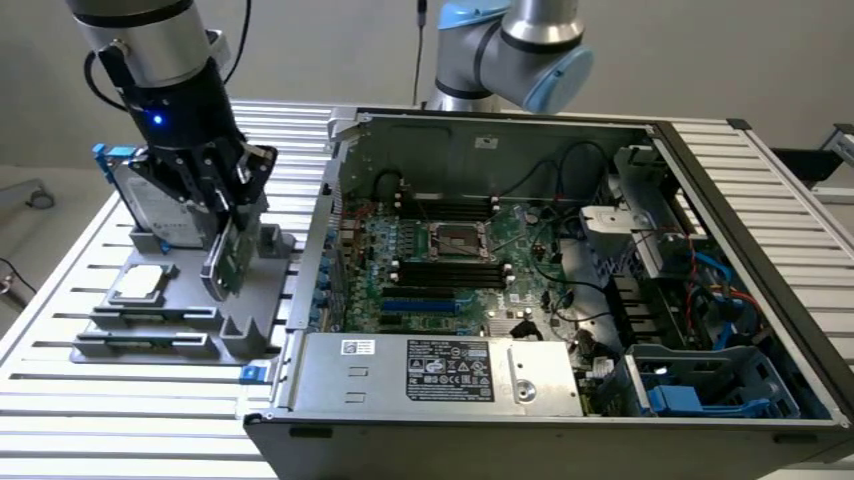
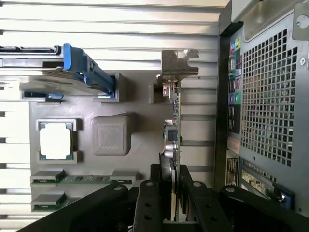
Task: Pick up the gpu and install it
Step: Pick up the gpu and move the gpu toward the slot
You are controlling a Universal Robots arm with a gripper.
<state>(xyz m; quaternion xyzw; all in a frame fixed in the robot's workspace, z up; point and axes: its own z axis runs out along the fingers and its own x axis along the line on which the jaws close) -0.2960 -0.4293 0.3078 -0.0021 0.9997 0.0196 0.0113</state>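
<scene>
Right, gpu (image 1: 230, 258) (image 2: 173, 121) stands on edge, long axis running from my claw (image 1: 220, 215) (image 2: 173, 193) out to its silvery bracket end. It's over the grey holder (image 1: 160, 340) on the slatted table (image 1: 80, 400), beside the open PC case (image 1: 534, 250). Claw partly closed, clamped on the card's near end.

Robotics laboratory or test cell. Evidence: slatted aluminium worktop (image 1: 120, 420), silver-and-blue jointed robot arm (image 1: 527, 45), opened black desktop computer case (image 1: 534, 440), grey moulded parts fixture (image 1: 247, 340).
</scene>
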